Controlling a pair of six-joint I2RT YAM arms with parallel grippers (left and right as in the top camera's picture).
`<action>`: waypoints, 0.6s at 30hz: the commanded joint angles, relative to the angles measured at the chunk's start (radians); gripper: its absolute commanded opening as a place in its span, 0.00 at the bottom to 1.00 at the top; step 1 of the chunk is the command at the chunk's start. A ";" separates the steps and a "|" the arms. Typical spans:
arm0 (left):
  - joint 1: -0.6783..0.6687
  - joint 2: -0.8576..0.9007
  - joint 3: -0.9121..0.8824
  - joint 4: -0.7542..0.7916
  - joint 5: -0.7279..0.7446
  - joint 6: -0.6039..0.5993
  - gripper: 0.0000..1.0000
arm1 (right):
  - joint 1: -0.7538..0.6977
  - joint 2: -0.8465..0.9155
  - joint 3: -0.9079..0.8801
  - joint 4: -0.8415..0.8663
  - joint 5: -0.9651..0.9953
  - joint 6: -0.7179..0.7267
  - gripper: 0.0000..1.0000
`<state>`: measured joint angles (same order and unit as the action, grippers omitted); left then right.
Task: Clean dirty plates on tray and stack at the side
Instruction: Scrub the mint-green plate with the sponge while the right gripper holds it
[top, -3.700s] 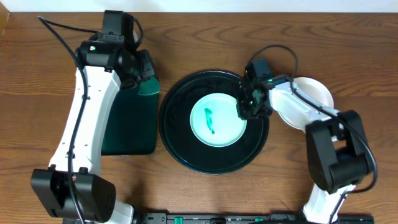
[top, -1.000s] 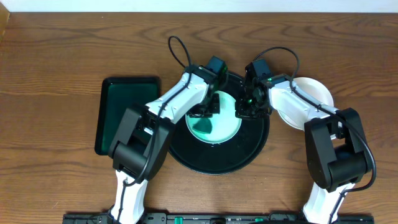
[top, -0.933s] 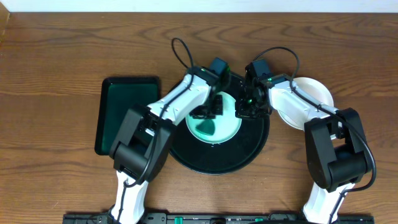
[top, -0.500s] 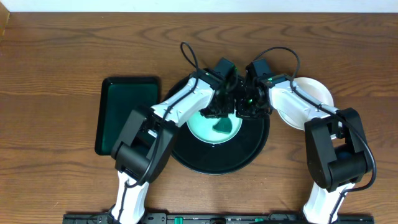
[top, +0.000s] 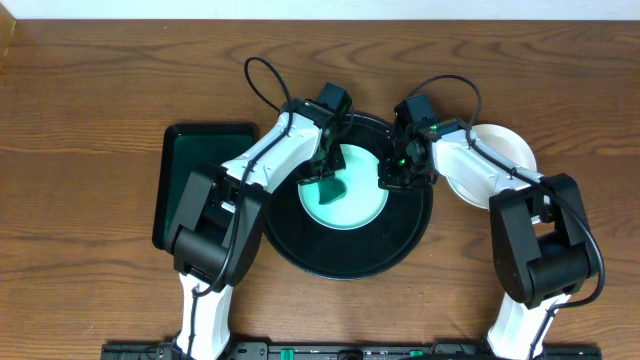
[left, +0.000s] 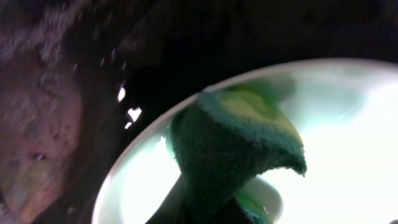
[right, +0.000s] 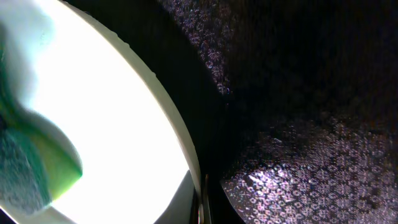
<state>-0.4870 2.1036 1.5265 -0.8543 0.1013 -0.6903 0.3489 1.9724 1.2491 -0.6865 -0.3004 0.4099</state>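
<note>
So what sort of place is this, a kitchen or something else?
Probably a robotics test bench rather than a kitchen: a left arm and right arm stand at a wooden table, and the left one holds a green sponge on a mint-green plate in a black tray.

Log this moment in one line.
left gripper: shut on green sponge, on mint-green plate in black tray | right gripper: shut at plate rim | white plate: beside tray
</note>
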 joint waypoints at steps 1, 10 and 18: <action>0.003 0.017 -0.019 -0.052 0.117 0.145 0.07 | 0.002 0.022 0.013 0.003 0.014 0.012 0.01; -0.001 0.017 -0.019 0.049 0.567 0.412 0.07 | 0.002 0.022 0.013 0.000 0.014 0.012 0.01; -0.001 0.017 -0.019 0.109 0.042 0.280 0.07 | 0.002 0.022 0.013 -0.002 0.014 0.011 0.01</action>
<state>-0.4938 2.1075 1.5139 -0.7441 0.4591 -0.3275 0.3489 1.9728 1.2491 -0.6865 -0.3000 0.4099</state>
